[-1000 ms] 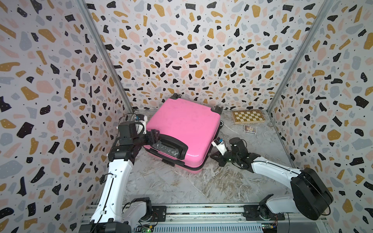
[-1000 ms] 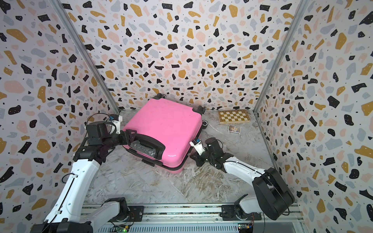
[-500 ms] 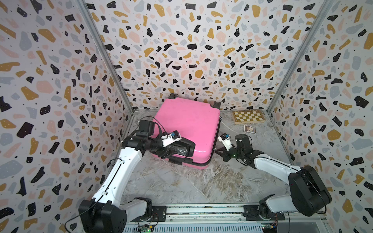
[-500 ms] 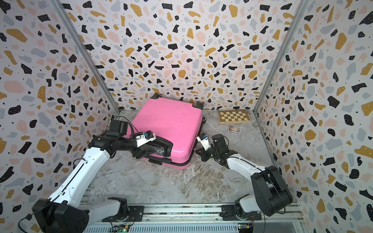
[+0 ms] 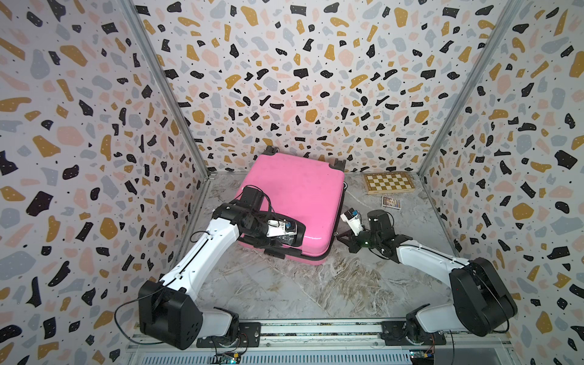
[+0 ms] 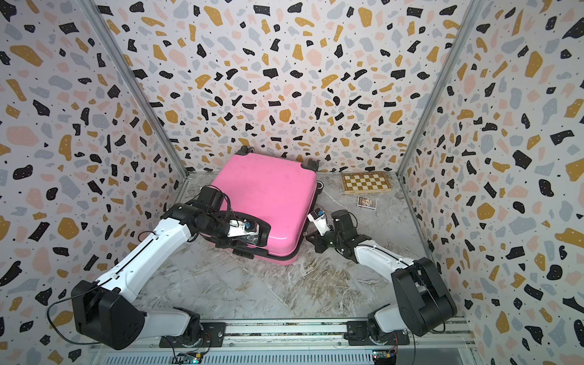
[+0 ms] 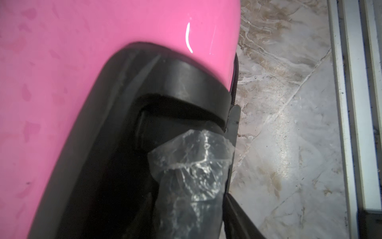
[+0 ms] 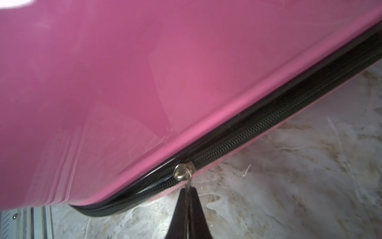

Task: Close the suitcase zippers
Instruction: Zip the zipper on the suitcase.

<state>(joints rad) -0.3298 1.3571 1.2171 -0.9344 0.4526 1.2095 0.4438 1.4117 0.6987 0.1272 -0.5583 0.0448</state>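
Terrazzo-print walls box in a marble floor [image 5: 316, 290], and both top views give me the pink suitcase [image 5: 295, 192] lying flat toward 12 o'clock. At its 7 o'clock corner my left gripper [image 5: 287, 236] reaches into the black handle [image 7: 186, 82]. The left wrist view shows the handle's plastic-wrapped bar [image 7: 192, 165] under the arch, and I cannot tell whether the jaws grip. At 4 o'clock, only the right wrist view shows the right gripper [image 8: 187, 193] pinching the zipper pull [image 8: 184, 171] on the zippers [image 8: 258, 132]. A chessboard [image 5: 389, 182] sits at 2 o'clock, with a small box [image 5: 391, 202] beside it, print unreadable.
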